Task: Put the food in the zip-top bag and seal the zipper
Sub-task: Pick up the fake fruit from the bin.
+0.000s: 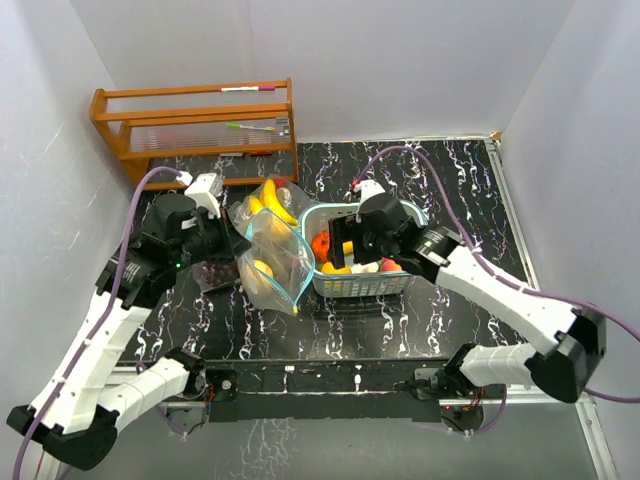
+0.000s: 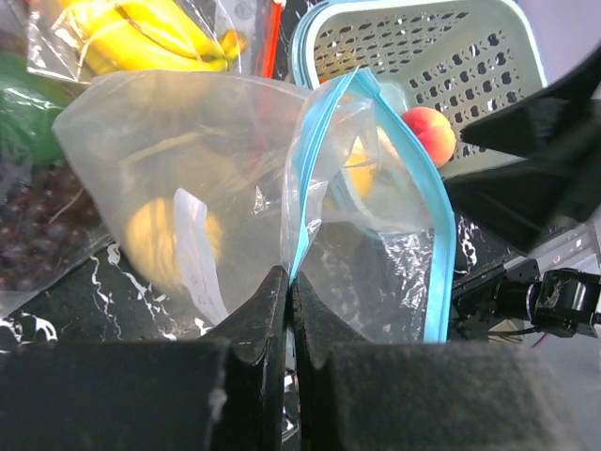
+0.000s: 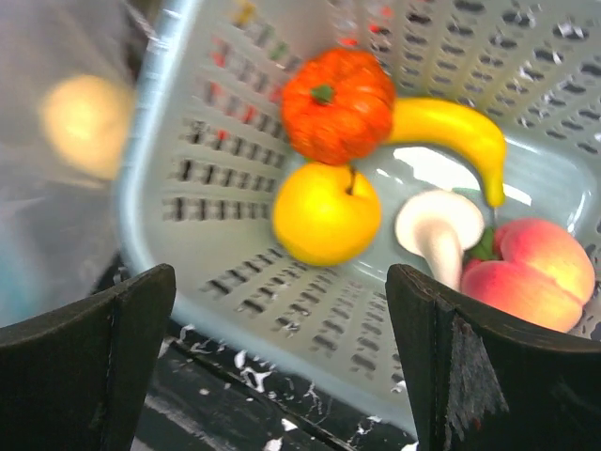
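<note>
Food for the zip-top bag split between two spots on the black marbled desk [image 1: 250, 325]: most of it in the pale green perforated basket [image 1: 362, 286] right of centre, one yellow fruit [image 1: 263, 268] already inside the zip-top bag [image 1: 280, 250], just left of the basket and touching it. Wooden rack [image 1: 195, 125] at the far left corner, well apart, with no visible part in the job. Bag propped mouth-up and leaning toward the basket, probably so that only a short carry from basket to mouth is needed. Left hand [image 2: 286, 282] pressed together on the bag's rim just beside the blue zipper strip [image 2: 305, 169], pinching the film to keep the mouth gaping; judged a holding role while the other arm fetches. Right hand [image 3: 280, 315] spread wide above the basket, nothing between the fingers, lined up roughly over the yellow apple-like fruit [image 3: 326, 211]. Overhead view good for the layout, yet blocked over much of the basket by the right arm. Right wrist view fills that gap: orange bumpy fruit [image 3: 338, 101], banana [image 3: 451, 132], white mushroom [image 3: 437, 230] and peach [image 3: 531, 272], all lying loose and close together. Left wrist view showing the pinch itself, the zipper unsealed, and behind the bag a bunch of bananas [image 2: 141, 28] in what looks like a separate clear wrapper. Sealing judged far off, with most pieces not yet bagged.
</note>
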Available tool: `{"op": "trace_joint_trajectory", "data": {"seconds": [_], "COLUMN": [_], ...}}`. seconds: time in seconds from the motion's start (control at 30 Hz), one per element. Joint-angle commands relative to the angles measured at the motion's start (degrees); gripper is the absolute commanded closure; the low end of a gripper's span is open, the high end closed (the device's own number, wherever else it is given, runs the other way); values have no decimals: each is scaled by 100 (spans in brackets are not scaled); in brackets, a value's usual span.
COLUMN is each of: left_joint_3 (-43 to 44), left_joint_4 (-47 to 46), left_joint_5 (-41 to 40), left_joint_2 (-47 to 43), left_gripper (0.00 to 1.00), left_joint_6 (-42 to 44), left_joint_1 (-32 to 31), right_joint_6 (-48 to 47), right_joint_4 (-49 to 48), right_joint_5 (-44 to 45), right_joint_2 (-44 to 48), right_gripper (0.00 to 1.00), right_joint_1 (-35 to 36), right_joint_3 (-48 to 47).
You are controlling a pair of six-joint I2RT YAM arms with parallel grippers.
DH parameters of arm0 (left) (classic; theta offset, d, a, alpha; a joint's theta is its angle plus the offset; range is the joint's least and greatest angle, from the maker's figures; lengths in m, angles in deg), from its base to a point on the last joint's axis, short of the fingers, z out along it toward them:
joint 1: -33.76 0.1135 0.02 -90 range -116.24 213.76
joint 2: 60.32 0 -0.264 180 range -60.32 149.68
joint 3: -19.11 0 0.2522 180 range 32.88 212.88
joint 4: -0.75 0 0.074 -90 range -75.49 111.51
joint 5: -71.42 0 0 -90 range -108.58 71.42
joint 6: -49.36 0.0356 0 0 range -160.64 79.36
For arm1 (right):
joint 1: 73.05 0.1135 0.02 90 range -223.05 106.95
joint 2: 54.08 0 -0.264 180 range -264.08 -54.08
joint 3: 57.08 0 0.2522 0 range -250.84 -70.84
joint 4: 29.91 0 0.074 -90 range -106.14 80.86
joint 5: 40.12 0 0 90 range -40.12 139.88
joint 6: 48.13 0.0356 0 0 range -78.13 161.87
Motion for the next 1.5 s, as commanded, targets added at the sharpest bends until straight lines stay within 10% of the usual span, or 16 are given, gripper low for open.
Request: {"op": "trace_joint_trajectory", "data": {"seconds": [0.0,0.77,1.17,1.47], "left_joint_3": [379,14,53,-30], "left_joint_4": [300,35,21,-15], "left_joint_5": [-276,4,-6,-6], "left_joint_2": [-325,-588,-499,-434], "left_gripper": [100,100,100,100], "left_joint_6": [137,109,93,71], "left_joint_1": [36,35,30,26], "right_joint_6": [182,77,-16,-457], "right_joint_4": [146,-788,-497,50], "right_joint_5": [706,-697,-113,-85], "right_joint_2": [-370,-2400,-1805,-535], "right_gripper": [2,3,54,60], "right_joint_1": [-11,-45,-56,-69], "right_joint_3": [143,669,289,-309]}}
